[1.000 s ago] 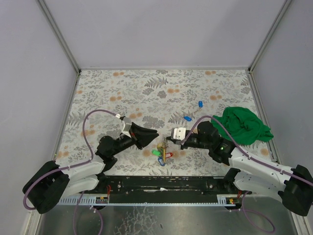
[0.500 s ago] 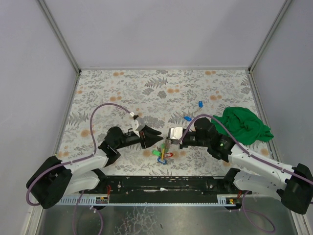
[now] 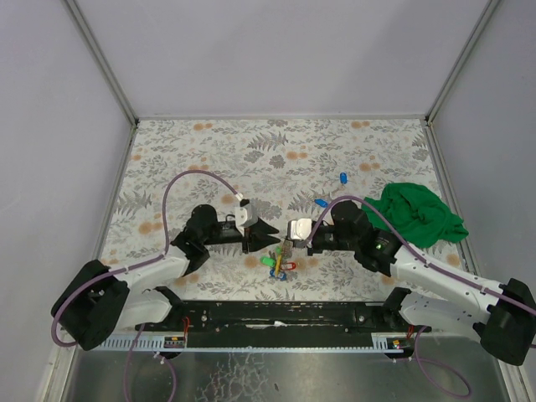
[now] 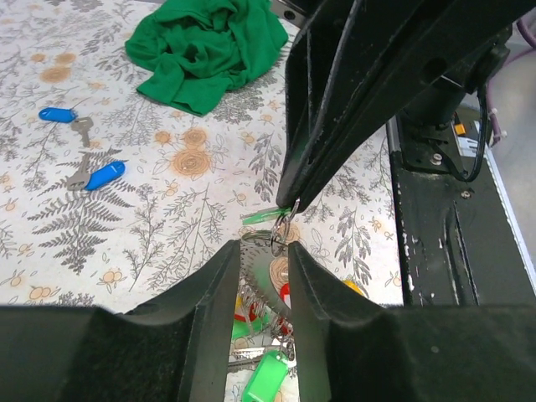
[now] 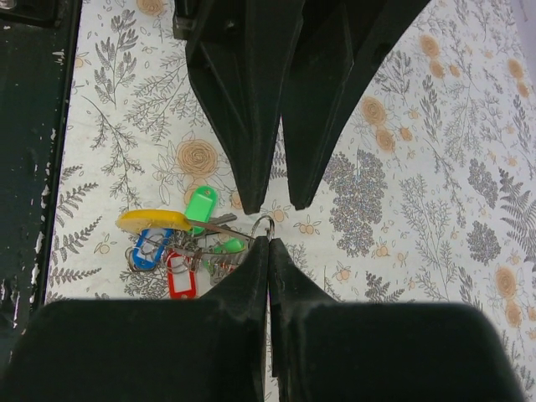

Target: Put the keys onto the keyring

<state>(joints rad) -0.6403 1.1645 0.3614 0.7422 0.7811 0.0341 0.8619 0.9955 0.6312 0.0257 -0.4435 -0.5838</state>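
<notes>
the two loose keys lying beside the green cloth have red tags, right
Not red: both tags are blue. The left wrist view shows the first loose key and the second loose key lying beside the green cloth, each with a blue tag.
</notes>
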